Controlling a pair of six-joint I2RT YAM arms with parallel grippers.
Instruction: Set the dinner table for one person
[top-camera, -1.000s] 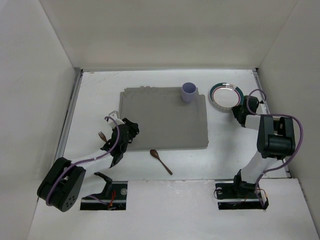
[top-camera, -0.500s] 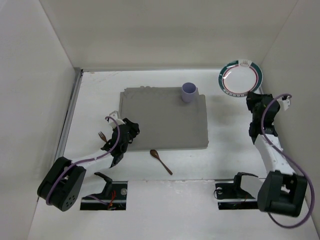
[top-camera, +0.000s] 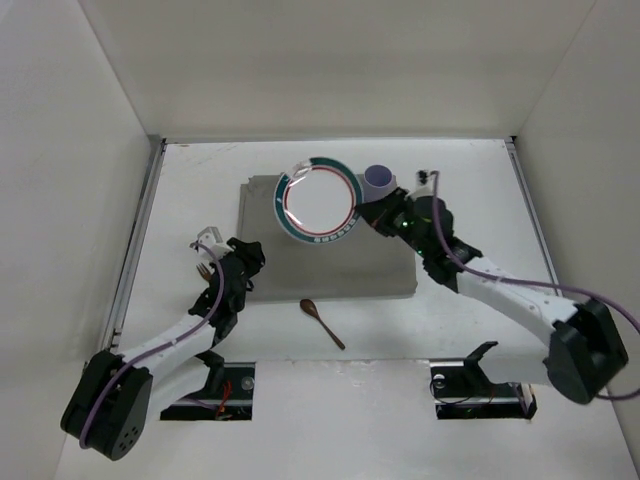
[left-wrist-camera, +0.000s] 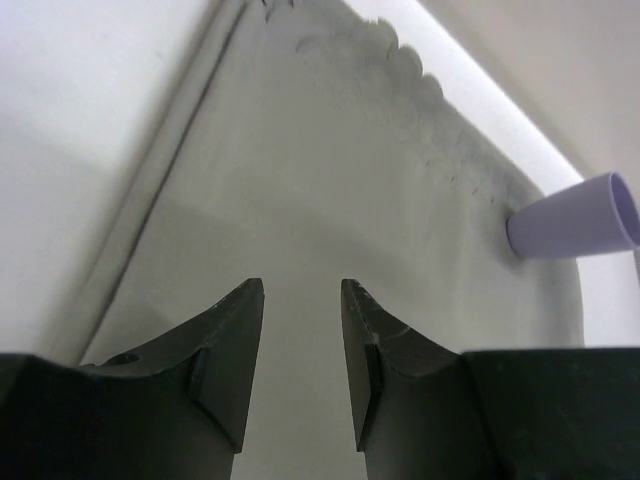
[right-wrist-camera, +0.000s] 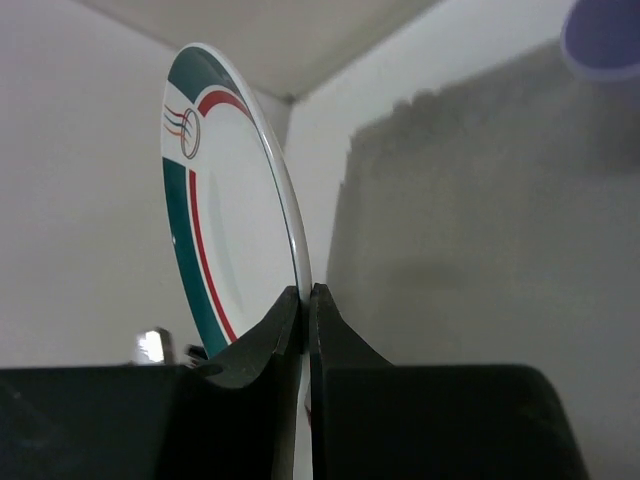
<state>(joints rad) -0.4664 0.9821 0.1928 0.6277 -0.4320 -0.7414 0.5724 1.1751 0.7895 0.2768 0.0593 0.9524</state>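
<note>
Across the whole floor of the top view lies the dinner table (top-camera: 480, 180), a large flat white matte top with pale walls at 9, 12 and 3 o'clock. Its surface is plain and unmarked. A grey cloth placemat (top-camera: 330, 265) lies at its middle.

At 12 o'clock of the placemat a white plate (top-camera: 318, 200) with a green band and a thin red ring is held up off the cloth. It hides part of the mat's far edge. The right claw (right-wrist-camera: 305, 295) is pressed together on the plate's rim, and in the wrist view the plate stands nearly edge-on between the two fingers. A lavender cup (top-camera: 379, 180) stands upright at 1 o'clock of the mat, near its far right corner, just beside the plate and the right claw. The right arm reaches in from 4 o'clock and crosses that corner.

A brown wooden spoon (top-camera: 322, 322) lies on the bare table at 6 o'clock, just off the mat's near edge. What looks like a small brown fork (top-camera: 203, 270) lies at 8 o'clock, off the mat's left edge, next to the left arm. The left claw (left-wrist-camera: 302, 290) is spread, with nothing between its fingers, low over the mat's left side.

Counted: one plate, one cup, one spoon, one fork, one placemat, two arms.
</note>
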